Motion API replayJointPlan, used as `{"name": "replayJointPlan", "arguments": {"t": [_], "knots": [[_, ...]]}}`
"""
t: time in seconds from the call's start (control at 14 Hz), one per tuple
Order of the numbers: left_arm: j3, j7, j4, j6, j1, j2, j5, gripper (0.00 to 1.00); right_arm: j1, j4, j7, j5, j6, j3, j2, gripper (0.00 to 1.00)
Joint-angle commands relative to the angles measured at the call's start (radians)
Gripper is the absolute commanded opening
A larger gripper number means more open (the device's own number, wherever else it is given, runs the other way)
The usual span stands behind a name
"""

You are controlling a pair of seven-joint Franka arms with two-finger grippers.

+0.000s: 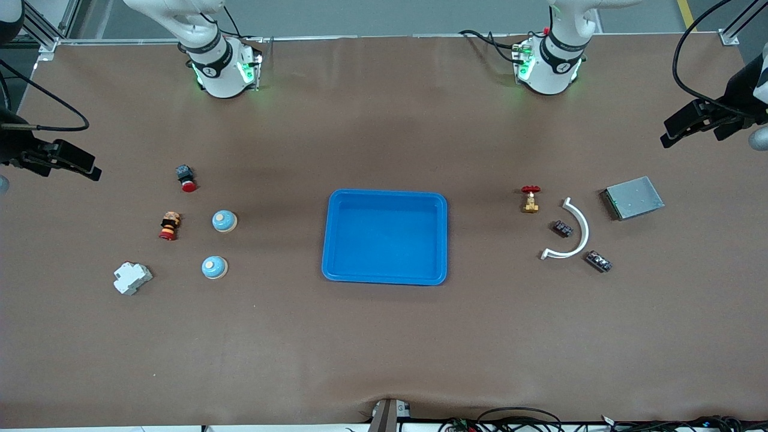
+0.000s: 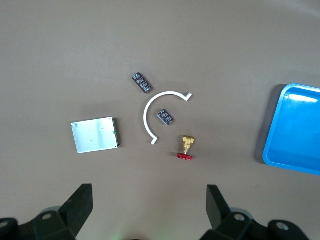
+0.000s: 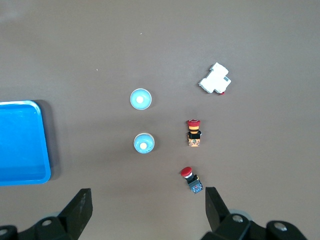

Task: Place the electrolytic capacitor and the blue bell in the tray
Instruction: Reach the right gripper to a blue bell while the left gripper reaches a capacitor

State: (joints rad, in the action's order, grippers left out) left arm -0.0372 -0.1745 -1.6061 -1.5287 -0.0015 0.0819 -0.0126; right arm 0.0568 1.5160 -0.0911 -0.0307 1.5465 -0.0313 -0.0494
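Tray: bright blue, mid-table, nothing inside yet.
Blue bells: two of them toward the right arm's end; one farther from the front camera, the other nearer, both well apart from the tray.
Electrolytic capacitor: hard to call! Two small dark parts toward the left arm's end, one inside the curve of the white arc piece, one just outside it; cannot tell whether either fits the name.
Right gripper: up high over the bell cluster's end of the table, fingers spread wide, holding nothing.
Left gripper: up high over the dark parts' end of the table, fingers spread wide too, nothing between them.
Bystanders: red-capped button, striped button, white block by the bells; brass valve and grey plate by the arc.
Done so far: nothing, by the look of it; tray bare, bells untouched.
Left to do: everything, judging by this: a bell picked and dropped in, a capacitor likewise.
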Motion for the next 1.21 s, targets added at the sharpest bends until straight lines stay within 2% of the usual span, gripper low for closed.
{"name": "replayJointPlan", "arguments": {"t": [0.0, 0.28, 0.5, 0.64, 0.93, 1.14], "knots": [[-0.003, 0.015, 0.015, 0.015, 0.001, -0.002, 0.014, 1.0, 0.011, 0.05, -0.004, 0.0, 0.017, -0.01, 0.042, 1.0], [-0.001, 0.014, 0.009, 0.013, 0.003, -0.046, 0.016, 1.0, 0.011, 0.069, -0.004, 0.0, 0.034, -0.01, 0.048, 1.0], [-0.003, -0.028, -0.018, -0.027, 0.0, -0.076, 0.016, 1.0, 0.006, 0.172, -0.004, 0.0, 0.114, -0.012, 0.094, 1.0], [-0.003, -0.055, -0.086, -0.082, 0.006, -0.07, 0.016, 1.0, 0.005, 0.252, -0.004, 0.0, 0.161, -0.015, 0.121, 1.0], [-0.006, -0.133, -0.237, -0.207, 0.009, -0.063, 0.016, 1.0, -0.008, 0.34, -0.006, -0.002, 0.199, -0.018, 0.123, 1.0], [-0.006, -0.183, -0.371, -0.353, 0.006, -0.076, 0.016, 1.0, -0.018, 0.47, -0.01, -0.003, 0.321, -0.018, 0.125, 1.0]]}}
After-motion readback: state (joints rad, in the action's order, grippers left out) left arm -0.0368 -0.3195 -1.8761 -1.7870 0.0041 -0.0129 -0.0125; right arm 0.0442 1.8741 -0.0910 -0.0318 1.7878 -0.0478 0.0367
